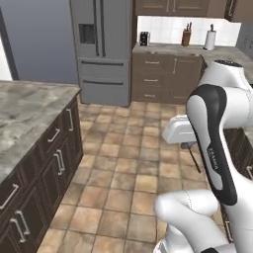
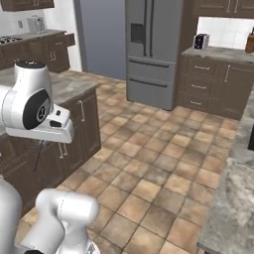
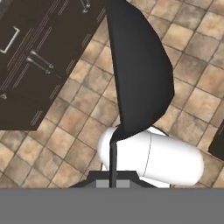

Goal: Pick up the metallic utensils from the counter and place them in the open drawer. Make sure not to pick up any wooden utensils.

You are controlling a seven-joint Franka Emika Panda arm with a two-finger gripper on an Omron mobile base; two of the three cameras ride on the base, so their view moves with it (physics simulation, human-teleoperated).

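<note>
1. Pincer (image 3: pixel 113 181) closed tight on the slim handle of a dark grey metal utensil (image 3: pixel 140 74). In hand view I see the handle rising straight from btwn the tips, w/ the wide dark head looming close to the lens.
2. Left base view: pincer (image 1: pixel 187 145) sits under the white hand, out over the floor at mid-height. Utensil (image 1: pixel 194 158) shows as a thin dark rod slanting down & to the right from it.
3. Right base view: pincer (image 2: pixel 43 143) is in front of the island cabinets. Utensil (image 2: pixel 37 156) hangs below it as a thin dark line, leaning slightly left.
4. Utensil is clear of every surface, held in the air above the tan tile floor (image 1: pixel 128 168), touching nothing but the tips.
5. Counter (image 1: pixel 29 108), veined stone on dark brown cabinets, lies to the arm's left. I can't make out anything lying on the part I see. Same slab in right base view (image 2: pixel 67 87), behind the hand.
6. Steel fridge (image 1: pixel 101 49) stands at the back, well apart from the arm. Far worktop beside it carries a toaster (image 1: pixel 144 38), knife block (image 1: pixel 186 35) & paper roll (image 1: pixel 210 39).
7. Cabinet fronts w/ silver bar handles (image 3: pixel 30 57) show upper left in hand view, all flush as far as I can tell.
</note>
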